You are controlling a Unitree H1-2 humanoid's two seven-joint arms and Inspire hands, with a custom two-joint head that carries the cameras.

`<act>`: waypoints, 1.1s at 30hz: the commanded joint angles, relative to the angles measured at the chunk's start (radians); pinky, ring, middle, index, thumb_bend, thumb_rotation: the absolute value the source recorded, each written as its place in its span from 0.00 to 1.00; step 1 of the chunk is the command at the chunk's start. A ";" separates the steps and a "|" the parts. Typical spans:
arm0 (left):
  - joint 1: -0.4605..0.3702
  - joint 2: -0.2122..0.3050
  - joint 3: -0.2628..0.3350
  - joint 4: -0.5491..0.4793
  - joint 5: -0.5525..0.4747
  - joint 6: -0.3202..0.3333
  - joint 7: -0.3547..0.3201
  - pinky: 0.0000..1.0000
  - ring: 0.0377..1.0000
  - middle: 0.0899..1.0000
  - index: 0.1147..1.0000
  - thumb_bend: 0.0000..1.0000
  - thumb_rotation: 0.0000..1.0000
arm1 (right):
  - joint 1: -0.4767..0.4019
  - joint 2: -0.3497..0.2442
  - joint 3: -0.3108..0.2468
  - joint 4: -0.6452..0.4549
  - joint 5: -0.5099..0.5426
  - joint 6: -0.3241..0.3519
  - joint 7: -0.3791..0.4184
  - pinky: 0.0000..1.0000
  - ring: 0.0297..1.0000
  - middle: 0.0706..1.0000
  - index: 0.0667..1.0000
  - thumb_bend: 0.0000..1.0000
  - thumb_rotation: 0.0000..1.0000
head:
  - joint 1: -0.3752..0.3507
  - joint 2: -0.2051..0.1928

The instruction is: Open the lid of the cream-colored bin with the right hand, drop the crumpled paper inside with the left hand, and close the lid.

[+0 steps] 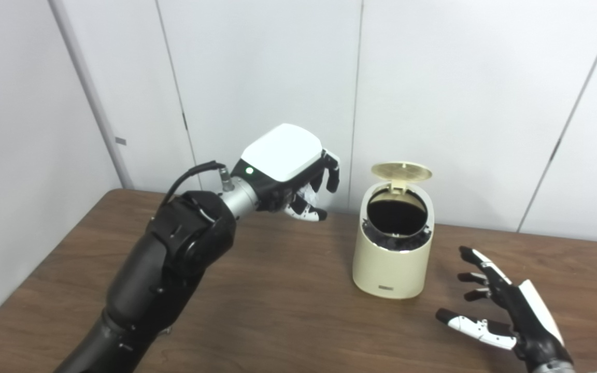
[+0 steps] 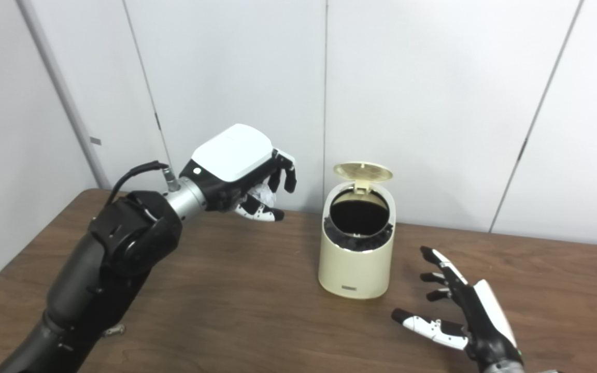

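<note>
Here the left hand (image 1: 290, 173) clutches crumpled paper (image 1: 310, 196) while the right hand (image 1: 506, 311) rests spread, empty.

One cream bin (image 1: 393, 259) stands on one brown table (image 1: 278, 311), its single round lid (image 1: 401, 172) raised above a dark opening. One crumpled paper (image 1: 310, 196) shows, wrapped in the fingers of the left hand (image 1: 290, 171). Two robot hands are in view; the second, the right hand (image 1: 506, 313), has its fingers spread and holds nothing. One black cable (image 1: 189, 176) loops at the left wrist.
</note>
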 commanded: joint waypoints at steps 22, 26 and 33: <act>-0.101 -0.123 -0.050 0.125 -0.002 -0.044 0.126 0.33 0.34 0.40 0.47 0.50 0.00 | -0.026 0.027 0.024 -0.046 -0.087 0.016 -0.036 0.63 0.78 0.90 0.89 0.61 0.44 | -0.074 -0.026; -0.105 -0.142 -0.053 0.163 -0.004 -0.063 0.170 0.29 0.32 0.39 0.47 0.49 0.00 | -0.026 0.029 0.022 -0.044 -0.086 0.015 -0.039 0.63 0.78 0.90 0.89 0.61 0.44 | -0.085 -0.029; -0.115 -0.159 -0.063 0.254 -0.013 -0.139 0.286 0.32 0.33 0.43 0.47 0.50 0.00 | -0.018 0.031 0.017 -0.045 -0.086 0.026 -0.039 0.63 0.78 0.90 0.89 0.61 0.44 | -0.100 -0.033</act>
